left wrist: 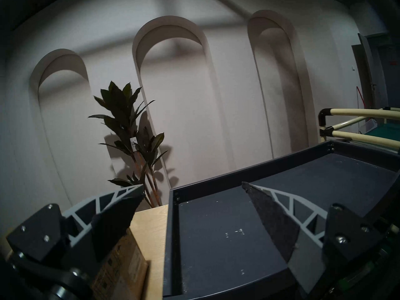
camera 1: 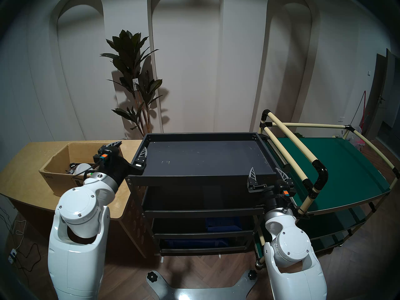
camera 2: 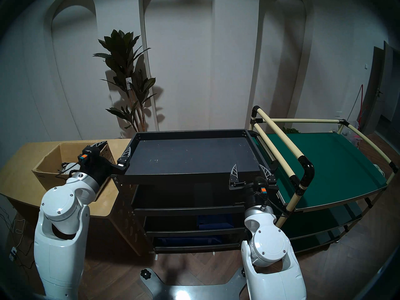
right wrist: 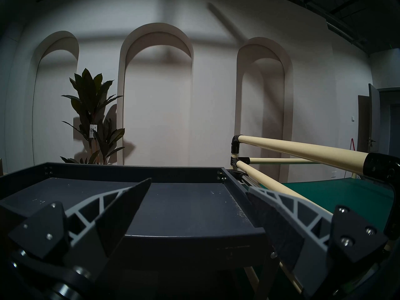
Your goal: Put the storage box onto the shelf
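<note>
The storage box [camera 1: 58, 181] is a brown open-top carton with loose items inside. It stands on the light wooden table, left of the shelf, and also shows in the right head view [camera 2: 71, 152]. The shelf [camera 1: 201, 135] is a dark metal cart with a bare rimmed top tray [camera 2: 190, 156]. My left gripper [camera 1: 129, 149] is open and empty. One finger is over the box's right wall [left wrist: 121, 260], the other over the tray's left edge [left wrist: 216, 239]. My right gripper [camera 1: 267, 174] is open and empty, straddling the tray's front right corner [right wrist: 184, 206].
The wooden table [camera 1: 26, 163] carries the box. A green rack with cream pipes [camera 1: 335, 167] stands tight against the cart's right side. Blue bins [camera 1: 223, 223] sit in the cart's lower tiers. A potted plant [camera 1: 134, 81] stands behind, by the wall.
</note>
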`<action>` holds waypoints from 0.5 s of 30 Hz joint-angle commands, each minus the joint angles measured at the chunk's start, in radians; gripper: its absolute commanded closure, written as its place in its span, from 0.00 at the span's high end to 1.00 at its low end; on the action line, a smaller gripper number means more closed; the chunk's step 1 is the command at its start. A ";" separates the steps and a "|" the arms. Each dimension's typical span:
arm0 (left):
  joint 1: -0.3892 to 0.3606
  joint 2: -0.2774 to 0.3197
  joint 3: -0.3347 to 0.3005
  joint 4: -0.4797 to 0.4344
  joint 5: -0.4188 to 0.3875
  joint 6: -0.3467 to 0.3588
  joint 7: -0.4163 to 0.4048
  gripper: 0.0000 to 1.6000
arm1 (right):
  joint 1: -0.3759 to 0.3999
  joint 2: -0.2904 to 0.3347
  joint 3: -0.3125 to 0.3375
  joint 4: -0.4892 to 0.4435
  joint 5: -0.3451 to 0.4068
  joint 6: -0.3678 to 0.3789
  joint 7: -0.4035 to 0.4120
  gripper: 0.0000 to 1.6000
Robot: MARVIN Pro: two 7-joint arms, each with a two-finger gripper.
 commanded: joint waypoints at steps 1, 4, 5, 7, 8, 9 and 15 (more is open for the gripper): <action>-0.114 0.037 -0.148 0.035 -0.090 0.030 0.025 1.00 | 0.005 -0.001 0.000 -0.017 0.000 -0.005 -0.001 1.00; -0.152 0.051 -0.212 0.071 -0.141 0.057 0.009 1.00 | 0.005 -0.001 0.000 -0.017 0.000 -0.005 -0.001 1.00; -0.152 0.051 -0.212 0.071 -0.141 0.057 0.009 1.00 | 0.005 -0.001 0.000 -0.017 0.000 -0.005 -0.001 1.00; -0.175 0.061 -0.258 0.099 -0.205 0.093 -0.012 1.00 | 0.005 -0.001 0.000 -0.018 0.000 -0.005 -0.001 1.00; -0.180 0.061 -0.277 0.106 -0.224 0.105 -0.025 1.00 | 0.005 -0.001 0.000 -0.018 0.000 -0.005 -0.001 1.00; -0.189 0.065 -0.294 0.116 -0.251 0.123 -0.035 1.00 | 0.004 -0.001 0.000 -0.018 0.000 -0.005 -0.001 1.00; -0.235 0.090 -0.408 0.179 -0.372 0.196 -0.085 1.00 | 0.003 -0.002 0.000 -0.020 0.000 -0.005 0.000 1.00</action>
